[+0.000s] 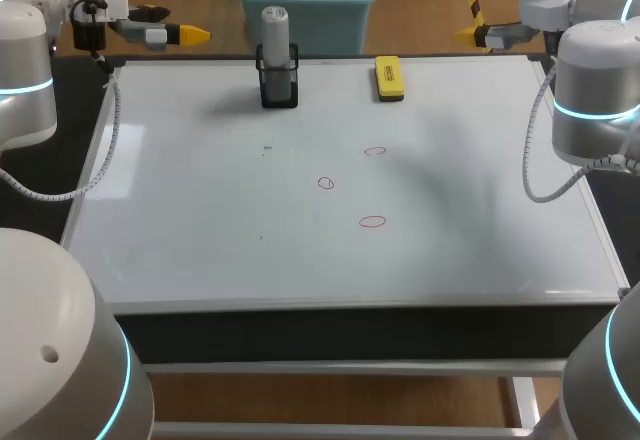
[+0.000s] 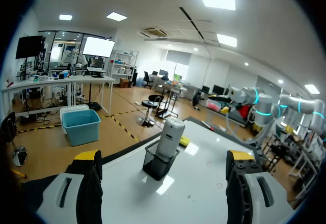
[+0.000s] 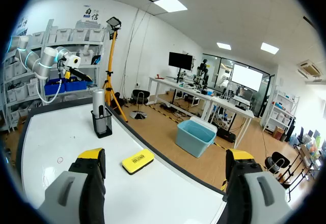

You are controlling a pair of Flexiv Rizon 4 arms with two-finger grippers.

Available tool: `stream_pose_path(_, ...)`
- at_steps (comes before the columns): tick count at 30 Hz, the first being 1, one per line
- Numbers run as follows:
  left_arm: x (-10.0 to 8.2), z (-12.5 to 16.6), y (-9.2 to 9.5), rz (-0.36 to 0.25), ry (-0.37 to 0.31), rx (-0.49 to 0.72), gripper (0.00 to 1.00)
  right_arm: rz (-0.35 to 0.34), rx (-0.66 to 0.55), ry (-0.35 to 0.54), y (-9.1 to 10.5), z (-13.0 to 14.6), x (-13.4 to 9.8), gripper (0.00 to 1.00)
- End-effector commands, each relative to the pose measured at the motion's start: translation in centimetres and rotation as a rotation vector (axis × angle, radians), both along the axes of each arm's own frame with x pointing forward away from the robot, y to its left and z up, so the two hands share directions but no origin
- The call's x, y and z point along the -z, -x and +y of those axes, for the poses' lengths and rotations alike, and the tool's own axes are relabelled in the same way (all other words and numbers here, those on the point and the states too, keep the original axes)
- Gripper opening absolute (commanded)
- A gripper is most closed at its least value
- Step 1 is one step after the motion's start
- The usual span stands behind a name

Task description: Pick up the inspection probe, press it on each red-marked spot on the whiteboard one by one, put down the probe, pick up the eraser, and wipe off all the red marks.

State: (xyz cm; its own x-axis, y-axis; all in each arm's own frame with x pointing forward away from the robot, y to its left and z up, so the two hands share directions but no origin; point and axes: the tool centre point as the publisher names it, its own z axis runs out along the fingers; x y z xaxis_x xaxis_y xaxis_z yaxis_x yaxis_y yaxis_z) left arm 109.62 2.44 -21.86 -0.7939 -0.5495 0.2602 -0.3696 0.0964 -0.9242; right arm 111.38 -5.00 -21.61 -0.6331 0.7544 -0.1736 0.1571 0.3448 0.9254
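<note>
Standing upright in a black mesh holder [image 1: 279, 87] at the whiteboard's [image 1: 200, 210] far edge, the grey probe [image 1: 275, 30] looks stiff, smooth and light, best taken by its exposed upper barrel. The left gripper [image 1: 193, 33] and right gripper [image 1: 474, 32] hang wide open, empty.

Bright overhead light, soft shadows (glare on whiteboard [image 1: 200, 210])

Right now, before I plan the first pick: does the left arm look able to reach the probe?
Probably yes. The left gripper is open and apart from the probe, which stands upright in its black holder ahead of it, with nothing between them.
</note>
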Motion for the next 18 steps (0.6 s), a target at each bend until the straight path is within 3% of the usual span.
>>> stream_pose_path(1,0.1,0.0,0.0,-0.001,0.001,0.001,1.0,0.0,0.0,0.0,0.0,0.0,0.0,1.0)
stream_pose_path(7,0.1,0.0,-0.1,-0.006,-0.005,0.01,1.0,0.0,0.0,0.0,0.0,0.0,0.0,1.0)
stream_pose_path(18,0.0,-2.0,0.3,-0.133,-0.026,0.161,1.0,0.0,0.0,0.0,0.0,0.0,0.0,1.0)
